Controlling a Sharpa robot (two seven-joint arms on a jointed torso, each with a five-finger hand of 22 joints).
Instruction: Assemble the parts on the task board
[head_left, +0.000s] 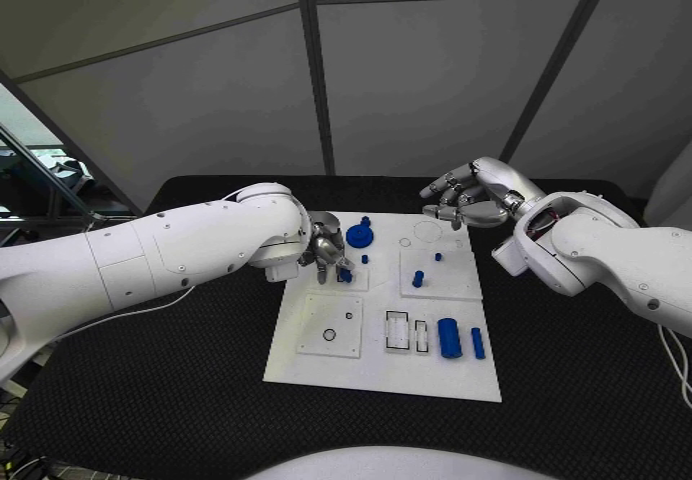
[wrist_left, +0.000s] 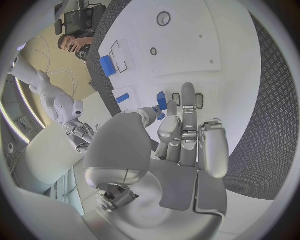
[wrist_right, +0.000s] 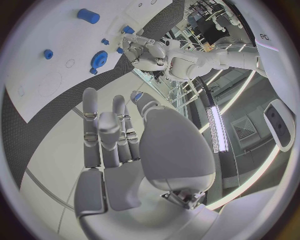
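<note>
Two robot hands work over the board (head_left: 378, 375) at frame centre: the left robot hand (head_left: 326, 252) pinches a small blue part (wrist_left: 162, 100) over its socket to seat it; the right robot hand (head_left: 464, 196) hovers released, upper right.

You will find no readable word, brand or number on the task board (head_left: 382, 375) or on the blue parts standing on it; the board carries only thin outlined shapes, circles and rectangles, which are not lettering. The white arms bear no legible label in the head view either. In the right wrist view, a white curved surface shows dark characters that look like "eb", but they sit at the rim of the circle and you cannot read them with certainty.
</note>
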